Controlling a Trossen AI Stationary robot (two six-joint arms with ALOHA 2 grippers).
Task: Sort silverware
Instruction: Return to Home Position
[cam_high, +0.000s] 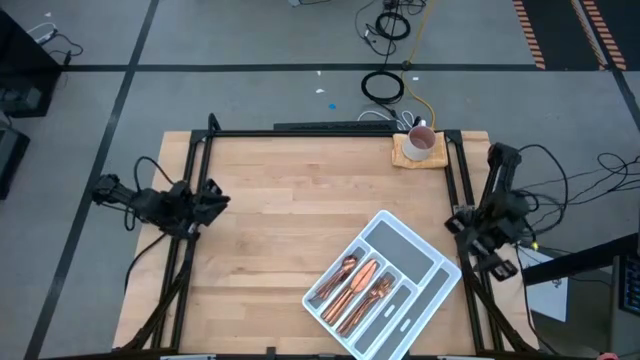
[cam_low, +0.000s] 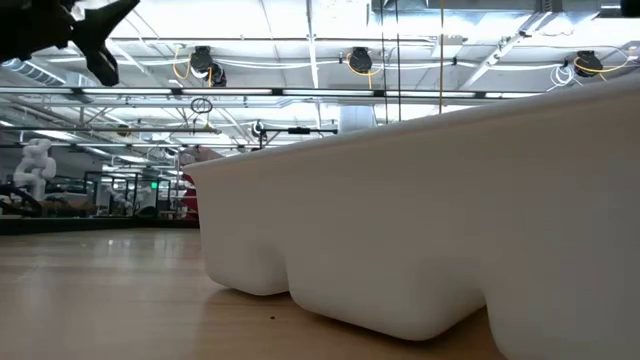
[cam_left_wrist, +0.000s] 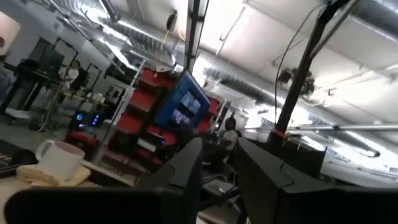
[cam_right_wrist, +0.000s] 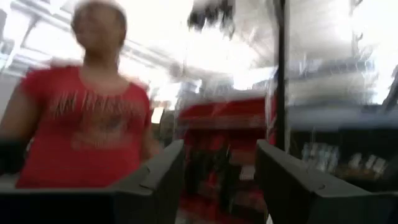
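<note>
Silverware (cam_high: 358, 285) lies grouped in the tray (cam_high: 402, 241) at 5 o'clock on the table (cam_high: 280, 190), so sorting looks finished; left gripper (cam_left_wrist: 219, 158) at 9 o'clock and right gripper (cam_right_wrist: 219, 162) at 3 o'clock are still moving, clear of the tray, fingers parted, empty.

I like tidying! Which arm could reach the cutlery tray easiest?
Probably the right: the right gripper is just beside the tray, while the left gripper is across the table, much farther away.
</note>
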